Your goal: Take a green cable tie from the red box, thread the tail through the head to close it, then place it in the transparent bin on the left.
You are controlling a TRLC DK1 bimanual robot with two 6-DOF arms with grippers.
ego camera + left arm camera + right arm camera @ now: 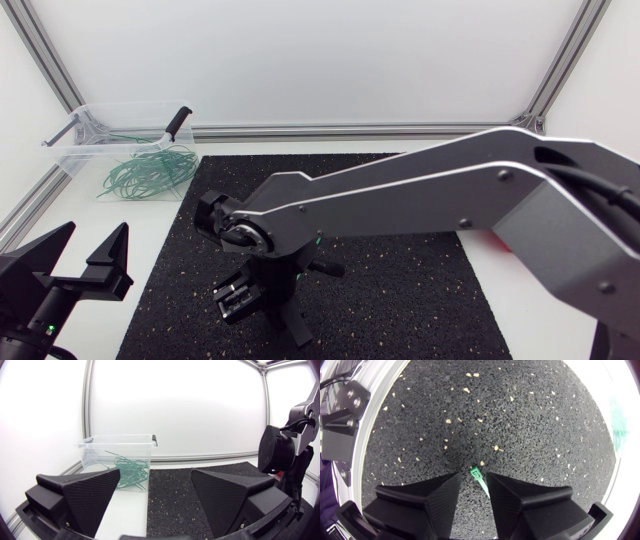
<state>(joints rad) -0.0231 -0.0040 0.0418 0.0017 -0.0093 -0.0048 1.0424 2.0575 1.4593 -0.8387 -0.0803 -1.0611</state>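
My right arm (420, 185) comes in from 3 o'clock and lies across the black mat (420, 280). It ends a little left of the mat's middle, with my right pincer (474, 476) pointing down at the mat. In the right wrist view, its two fingers stand close together with a narrow gap between them. One green cable tie (482, 487) is in this gap. The head of the tie is at the fingertips, and the strap runs back and disappears at the inner side of one finger. I cannot tell whether both fingers press on the tie or whether it only lies between them.

My left pincer (93, 232) is at about 8 o'clock from the mat's middle, over the white table just beside the mat's edge. It is released, its fingers are wide apart and nothing is between them.

The transparent bin (72, 152) stands at 10 o'clock, well apart from both pincers. From my left pincer it is ahead at about 11 o'clock. A heap of green ties (150, 172) lies inside it, and a black clip (178, 120) is on its rim. Only a small part of the red box (503, 243) shows, at 3 o'clock under my right arm.
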